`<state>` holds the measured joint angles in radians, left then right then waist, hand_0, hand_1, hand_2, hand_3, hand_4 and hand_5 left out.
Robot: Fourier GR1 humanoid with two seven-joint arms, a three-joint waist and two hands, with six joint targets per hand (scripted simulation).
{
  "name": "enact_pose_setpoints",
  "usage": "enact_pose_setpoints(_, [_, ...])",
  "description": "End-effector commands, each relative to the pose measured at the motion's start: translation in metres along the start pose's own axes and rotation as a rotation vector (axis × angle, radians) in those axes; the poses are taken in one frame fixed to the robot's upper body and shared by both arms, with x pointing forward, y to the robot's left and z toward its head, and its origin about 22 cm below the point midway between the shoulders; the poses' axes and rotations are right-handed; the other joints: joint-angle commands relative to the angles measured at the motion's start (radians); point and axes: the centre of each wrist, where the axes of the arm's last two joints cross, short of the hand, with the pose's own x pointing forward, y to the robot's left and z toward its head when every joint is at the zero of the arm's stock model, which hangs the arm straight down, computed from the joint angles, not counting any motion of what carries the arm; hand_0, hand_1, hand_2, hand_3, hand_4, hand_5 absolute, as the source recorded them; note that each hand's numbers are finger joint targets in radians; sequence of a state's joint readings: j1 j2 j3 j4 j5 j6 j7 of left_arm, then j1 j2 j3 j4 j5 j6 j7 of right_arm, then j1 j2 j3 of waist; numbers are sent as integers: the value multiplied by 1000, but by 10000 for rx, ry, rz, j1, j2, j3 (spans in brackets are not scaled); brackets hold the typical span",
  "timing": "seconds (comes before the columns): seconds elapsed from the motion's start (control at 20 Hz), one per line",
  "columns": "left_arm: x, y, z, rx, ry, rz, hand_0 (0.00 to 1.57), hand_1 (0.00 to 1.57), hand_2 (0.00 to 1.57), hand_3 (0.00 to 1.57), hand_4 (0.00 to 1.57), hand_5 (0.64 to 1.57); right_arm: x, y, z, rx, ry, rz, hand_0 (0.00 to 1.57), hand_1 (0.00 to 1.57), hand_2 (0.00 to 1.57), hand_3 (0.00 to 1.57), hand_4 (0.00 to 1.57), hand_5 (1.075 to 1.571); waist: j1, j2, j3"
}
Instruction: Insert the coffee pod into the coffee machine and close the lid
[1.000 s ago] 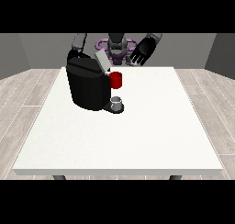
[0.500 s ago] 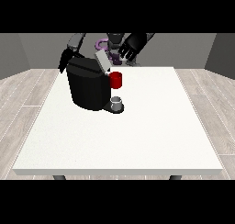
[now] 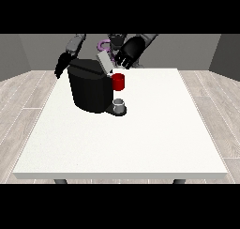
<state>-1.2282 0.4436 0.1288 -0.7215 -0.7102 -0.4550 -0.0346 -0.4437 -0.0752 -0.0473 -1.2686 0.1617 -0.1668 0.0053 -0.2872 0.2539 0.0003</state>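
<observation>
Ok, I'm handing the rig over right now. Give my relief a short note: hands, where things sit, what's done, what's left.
Hand at the view's right: raised behind the coffee machine, right by the raised grey lid. Whether it holds anything cannot be told.
Hand at the view's left: hangs beside the machine's far corner; fingers unclear.
Machine: black, on the white table, towards the robot's side. A red thing at the machine sits at its front, with a grey thing on the base below.
Done: lid stands open.
Left: confirm the pod is in, then close the lid.
</observation>
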Motion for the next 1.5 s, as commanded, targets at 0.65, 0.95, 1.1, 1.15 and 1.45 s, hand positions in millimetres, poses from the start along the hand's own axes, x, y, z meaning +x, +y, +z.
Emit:
enact_pose_setpoints(0.65, [-10, -1, -3, -277, 32, -8, 1200, 1200, 1245, 1209, 439, 1571, 24, -12, -16, -93, -120, -95, 0, 0, 0, 0, 36, 1571, -142, 395, -5])
enact_pose_setpoints(0.95, [-7, -11, -7, -292, -69, -76, 1166, 1166, 1233, 1193, 421, 1571, 4, -8, -3, -316, 136, 3, 0, 0, 0, 0, 0, 1571, -156, 186, -2])
enact_pose_setpoints(1.1, [-11, -17, -7, -30, -183, -316, 1216, 1216, 1259, 1200, 417, 1571, 9, 3, -3, -280, -47, -9, 0, 0, 0, 0, 104, 1571, -120, 537, -3])
enact_pose_setpoints(1.15, [-2, 11, -3, 110, -31, -176, 1227, 1227, 1258, 1198, 406, 1571, 5, -11, -5, -104, -142, -79, 0, 0, 0, 0, 0, 1571, -315, 535, 1])
enact_pose_setpoints(1.45, [6, -3, -10, 72, -416, -383, 1217, 1217, 1242, 1195, 357, 1571, 2, 0, -5, -253, -58, 7, 0, 0, 0, 0, 0, 1571, -23, 465, -2])
